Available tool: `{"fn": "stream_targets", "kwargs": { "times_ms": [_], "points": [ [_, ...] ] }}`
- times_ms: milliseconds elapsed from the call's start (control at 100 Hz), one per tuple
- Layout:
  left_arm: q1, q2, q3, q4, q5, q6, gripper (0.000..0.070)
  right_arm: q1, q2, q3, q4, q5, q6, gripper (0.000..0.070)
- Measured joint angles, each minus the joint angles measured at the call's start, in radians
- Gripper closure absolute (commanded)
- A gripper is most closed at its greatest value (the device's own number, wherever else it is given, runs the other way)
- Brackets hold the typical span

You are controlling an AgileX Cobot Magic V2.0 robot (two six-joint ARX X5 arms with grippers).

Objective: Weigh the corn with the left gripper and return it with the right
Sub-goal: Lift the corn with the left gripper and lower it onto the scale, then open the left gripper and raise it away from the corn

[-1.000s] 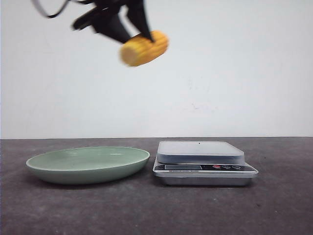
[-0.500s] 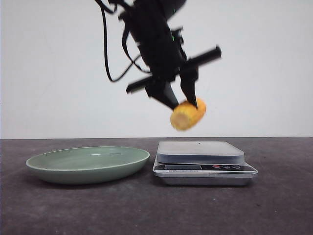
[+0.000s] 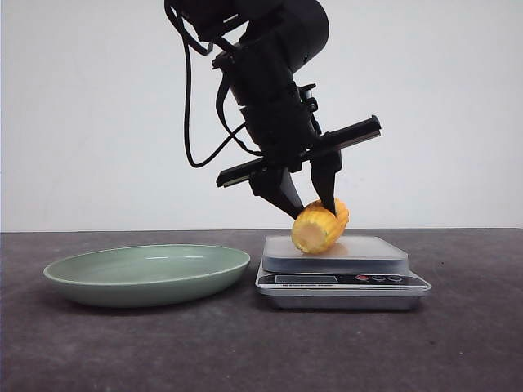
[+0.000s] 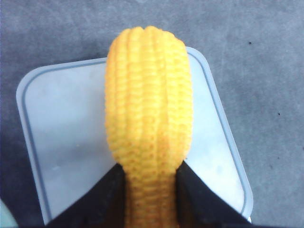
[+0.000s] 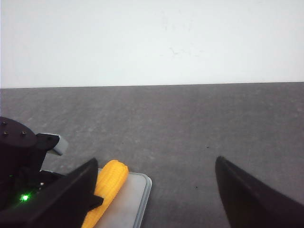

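The yellow corn (image 3: 319, 227) lies tilted on the grey platform of the scale (image 3: 372, 253), its pale cut end facing the camera. My left gripper (image 3: 315, 211) comes down from above and is shut on the corn. In the left wrist view both black fingers (image 4: 107, 199) press the ribbed corn (image 4: 148, 104) over the platform (image 4: 61, 123). My right gripper (image 5: 156, 161) is open and holds nothing; it does not show in the front view. From its wrist view the corn (image 5: 108, 187) and scale (image 5: 135, 199) lie by its left finger.
A shallow green plate (image 3: 147, 276) sits on the dark table to the left of the scale. The scale's display and buttons (image 3: 343, 279) face the camera. The left arm's black housing with a green light (image 5: 19, 166) stands beside the scale in the right wrist view.
The left arm has carried the corn from high up on the left down and to the right, and the corn now touches the scale's platform.
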Motion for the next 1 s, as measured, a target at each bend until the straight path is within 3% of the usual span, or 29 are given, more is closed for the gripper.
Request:
{"fn": "stream_targets", "kwargs": {
  "times_ms": [60, 150, 230, 560, 760, 1000],
  "points": [
    [0.000, 0.000, 0.000, 0.003, 0.000, 0.000, 0.0517, 0.000, 0.000, 0.000, -0.002, 0.000, 0.000, 0.0207],
    [0.000, 0.001, 0.000, 0.010, 0.000, 0.000, 0.0300, 0.000, 0.000, 0.000, -0.011, 0.000, 0.000, 0.0207],
    [0.000, 0.005, 0.000, 0.013, 0.000, 0.000, 0.0214, 0.000, 0.000, 0.000, -0.015, 0.000, 0.000, 0.0207],
    [-0.004, -0.034, 0.000, 0.001, -0.010, 0.068, 0.0214, 0.000, 0.000, 0.000, -0.019, 0.001, 0.000, 0.0207],
    [-0.004, -0.260, 0.002, -0.013, -0.161, 0.202, 0.0215, 0.000, 0.000, 0.000, -0.026, 0.000, 0.000, 0.0207],
    [-0.002, -0.578, 0.010, -0.172, -0.365, 0.393, 0.0229, 0.017, 0.010, 0.000, -0.024, -0.002, 0.000, 0.0206]
  ]
}}
